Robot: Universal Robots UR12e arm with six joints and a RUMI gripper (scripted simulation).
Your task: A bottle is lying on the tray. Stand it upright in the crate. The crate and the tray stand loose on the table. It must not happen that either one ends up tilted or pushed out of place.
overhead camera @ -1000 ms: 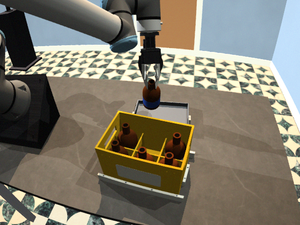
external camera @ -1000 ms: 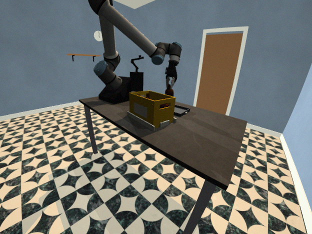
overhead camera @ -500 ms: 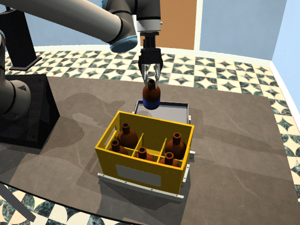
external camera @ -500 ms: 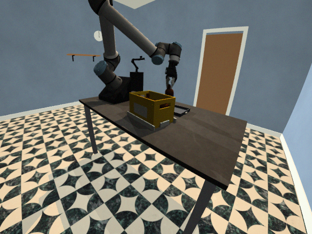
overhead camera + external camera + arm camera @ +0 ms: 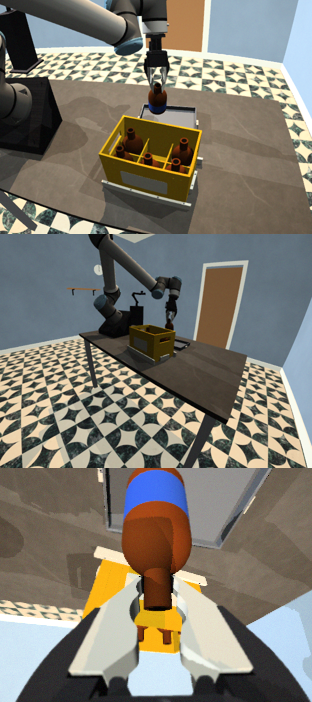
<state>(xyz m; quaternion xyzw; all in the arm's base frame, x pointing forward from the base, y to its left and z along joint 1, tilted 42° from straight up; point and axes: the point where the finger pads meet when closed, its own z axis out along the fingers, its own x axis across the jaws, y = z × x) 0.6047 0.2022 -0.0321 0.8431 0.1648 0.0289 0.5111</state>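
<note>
My gripper is shut on the neck of a brown bottle with a blue band. The bottle hangs upright in the air, above the near edge of the grey tray and just behind the yellow crate. In the wrist view the fingers clamp the bottle's neck, with the body below and the crate partly visible. The crate holds several upright brown bottles; its back middle compartment is empty. In the exterior view the gripper holds the bottle behind the crate.
The crate sits in a low grey base frame on the dark table. The tray lies right behind it. The robot's black base block stands at the table's left. The table's right half holds nothing.
</note>
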